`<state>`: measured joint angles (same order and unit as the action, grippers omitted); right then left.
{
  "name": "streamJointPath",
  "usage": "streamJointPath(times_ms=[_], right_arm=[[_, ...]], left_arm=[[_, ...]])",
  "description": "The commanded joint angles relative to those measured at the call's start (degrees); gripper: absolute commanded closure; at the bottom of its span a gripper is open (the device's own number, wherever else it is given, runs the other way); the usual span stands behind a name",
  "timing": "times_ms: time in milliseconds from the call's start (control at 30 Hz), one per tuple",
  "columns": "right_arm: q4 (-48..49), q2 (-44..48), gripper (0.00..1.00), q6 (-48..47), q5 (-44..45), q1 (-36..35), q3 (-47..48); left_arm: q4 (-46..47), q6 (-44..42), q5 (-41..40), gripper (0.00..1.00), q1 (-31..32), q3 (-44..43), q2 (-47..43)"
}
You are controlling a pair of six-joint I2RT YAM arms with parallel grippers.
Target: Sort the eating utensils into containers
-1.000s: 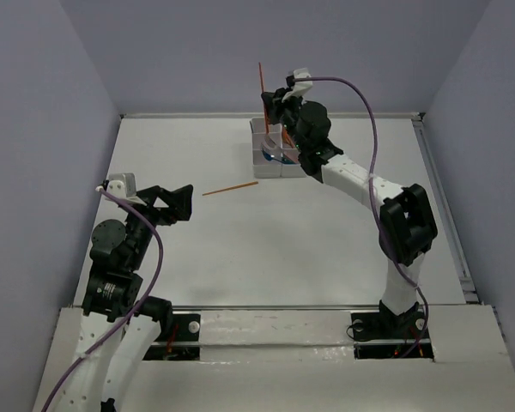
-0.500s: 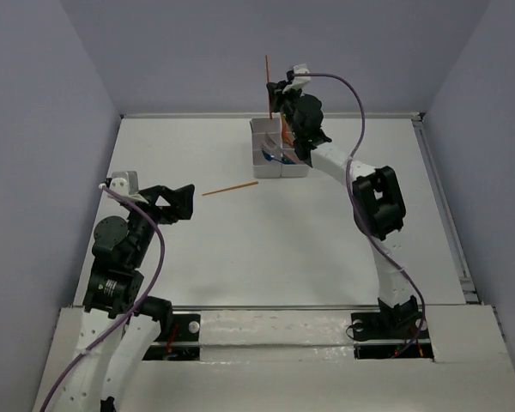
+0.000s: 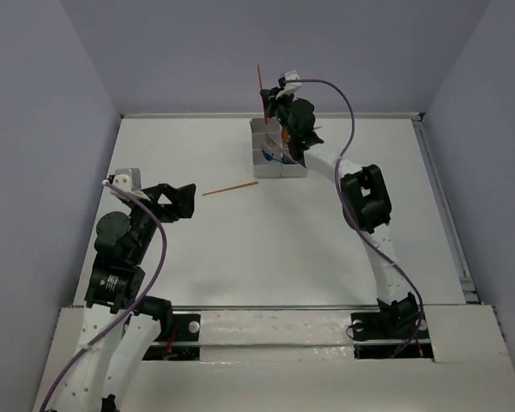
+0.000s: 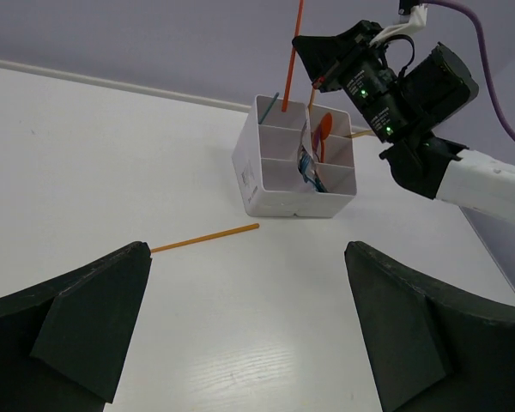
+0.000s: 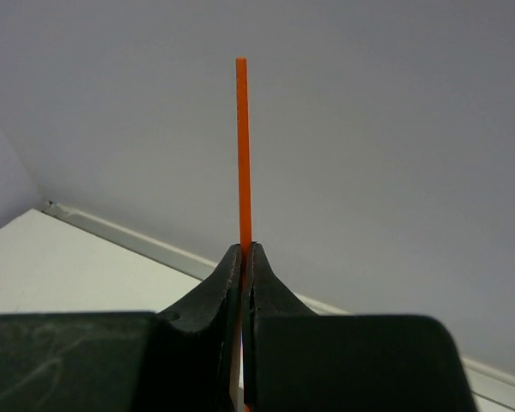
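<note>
The right gripper (image 5: 243, 253) has its jaws pinched on a thin orange stick (image 5: 241, 146), holding it straight up. The stick's bottom end dips into a far corner of the white bins (image 4: 262, 184). That arm stretches far out. The left gripper (image 4: 247, 257) has its jaws wide apart and empty, facing a second orange stick (image 4: 204, 238) lying flat. Things inside the bins are too jumbled to tell apart.

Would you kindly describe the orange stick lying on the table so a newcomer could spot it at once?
Find the white block of bins far back on the table. Left of it, slightly nearer, a thin orange stick lies flat, alone. Its twin stands upright in the right pincer.
</note>
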<state>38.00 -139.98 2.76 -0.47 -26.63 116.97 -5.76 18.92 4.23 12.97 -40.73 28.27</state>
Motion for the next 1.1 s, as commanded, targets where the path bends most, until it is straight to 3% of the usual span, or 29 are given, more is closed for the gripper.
streamJointPath(times_ms=[0, 267, 367, 567, 767, 967, 1067], right_arm=[[5.24, 0.15, 1.0, -0.57, -2.08, 0.09, 0.63], [9.46, 1.82, 0.96, 0.49, -2.25, 0.09, -5.96], [9.55, 2.69, 0.89, 0.49, -2.52, 0.09, -7.54], [8.59, 5.77, 0.64, 0.05, -3.75, 0.09, -10.35], [4.9, 9.28, 0.55, 0.22, -5.77, 0.09, -11.06], [-2.65, 16.75, 0.54, -0.04, -12.87, 0.09, -12.73], [-17.19, 19.57, 0.56, -1.17, -21.39, 0.09, -9.4]], left_arm=[[3.21, -0.2, 1.13, 0.01, -0.67, 0.04, 0.38], [3.3, -0.2, 1.13, 0.01, -0.67, 0.04, 0.38], [3.39, 0.07, 1.13, 0.01, -1.19, 0.12, 0.21], [3.65, 0.07, 1.13, 0.01, -1.19, 0.21, -0.23], [3.47, 0.07, 0.69, 0.01, -1.19, 0.21, -1.11], [3.47, -0.02, 0.25, 0.01, -1.19, 0.12, -1.47], [3.12, -0.02, -0.27, 0.01, -1.19, 0.04, -1.55]])
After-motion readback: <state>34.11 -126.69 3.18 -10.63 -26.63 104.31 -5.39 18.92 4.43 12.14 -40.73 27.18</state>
